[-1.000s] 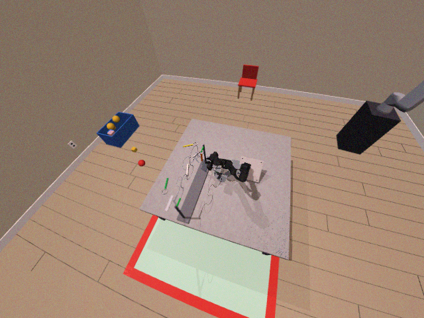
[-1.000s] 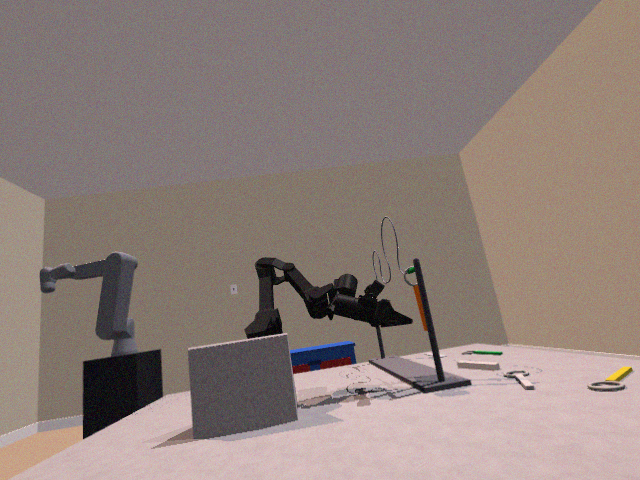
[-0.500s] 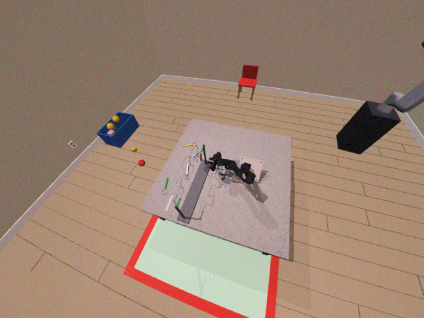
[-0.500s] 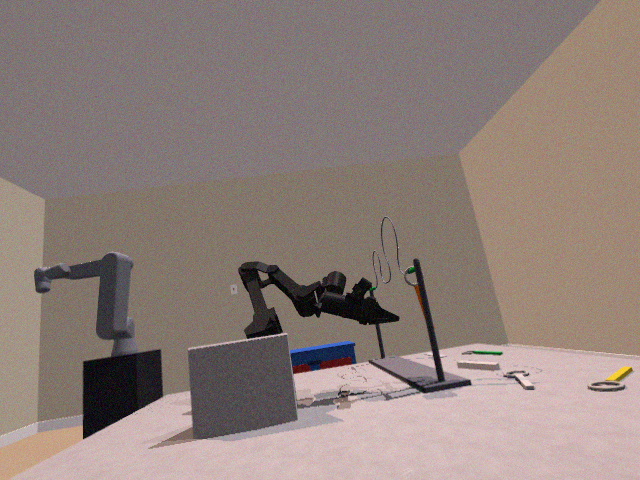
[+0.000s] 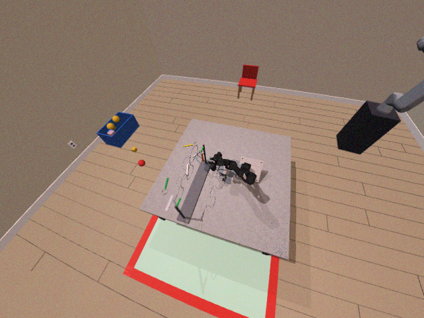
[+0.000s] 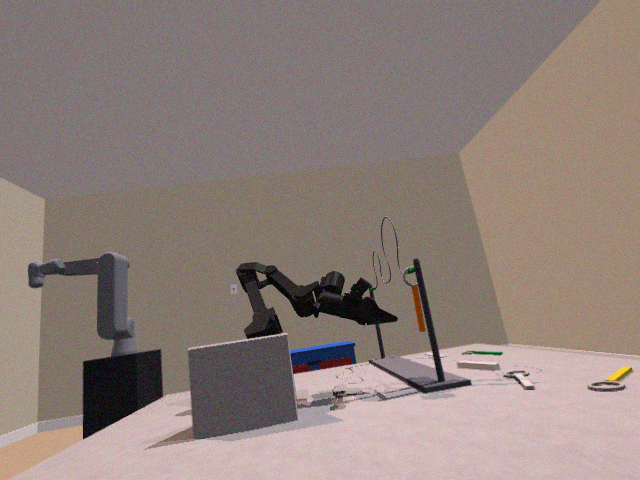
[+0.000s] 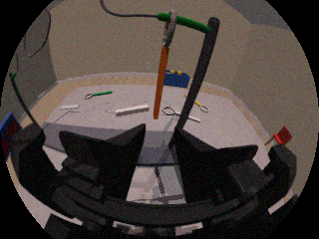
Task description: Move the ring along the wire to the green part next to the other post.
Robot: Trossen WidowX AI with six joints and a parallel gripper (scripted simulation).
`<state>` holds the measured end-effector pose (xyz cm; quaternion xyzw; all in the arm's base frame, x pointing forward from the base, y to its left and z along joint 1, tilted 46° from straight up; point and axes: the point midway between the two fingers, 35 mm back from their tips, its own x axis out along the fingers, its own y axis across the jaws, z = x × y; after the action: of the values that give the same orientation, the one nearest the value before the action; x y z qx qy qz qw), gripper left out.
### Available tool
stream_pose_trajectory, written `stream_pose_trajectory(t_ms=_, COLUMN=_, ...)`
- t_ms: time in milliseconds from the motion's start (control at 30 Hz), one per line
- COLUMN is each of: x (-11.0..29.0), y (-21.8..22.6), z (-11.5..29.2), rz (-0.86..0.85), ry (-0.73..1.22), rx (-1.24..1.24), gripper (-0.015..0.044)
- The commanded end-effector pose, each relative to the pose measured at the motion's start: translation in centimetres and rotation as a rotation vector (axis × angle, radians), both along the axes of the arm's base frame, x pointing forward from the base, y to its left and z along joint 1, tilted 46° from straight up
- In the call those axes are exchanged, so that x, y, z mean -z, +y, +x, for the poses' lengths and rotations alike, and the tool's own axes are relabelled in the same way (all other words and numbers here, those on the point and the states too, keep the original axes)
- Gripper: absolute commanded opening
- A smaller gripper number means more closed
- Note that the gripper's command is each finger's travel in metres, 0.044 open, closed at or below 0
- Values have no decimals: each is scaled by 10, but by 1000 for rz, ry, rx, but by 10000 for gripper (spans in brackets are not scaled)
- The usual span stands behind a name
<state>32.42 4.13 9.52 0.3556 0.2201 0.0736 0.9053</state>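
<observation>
The ring hangs on the green part of the wire next to the dark post. Its orange handle hangs straight down beside the post. My gripper is open and empty, a short way back from the handle and not touching it. The thin grey wire loops above toward the other post, whose green end shows in the top view. Both posts stand on a dark base.
Spare rings with yellow, green and white handles lie on the table beyond the base. A grey panel stands near the arm's foot. A second grey arm on a black pedestal, a blue bin and a red chair stand off the table.
</observation>
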Motion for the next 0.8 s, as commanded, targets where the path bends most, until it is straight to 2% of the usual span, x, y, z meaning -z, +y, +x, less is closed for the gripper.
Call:
stream_pose_trajectory(t_ms=0, x=3, y=1, z=-2, rz=-4, ry=8, rx=-7, gripper=160)
stream_pose_trajectory(t_ms=700, x=3, y=1, z=-2, rz=-4, ry=8, rx=-7, gripper=160)
stream_pose_trajectory(t_ms=767, x=-2, y=-1, z=-4, rz=0, ry=2, rx=-1, gripper=213)
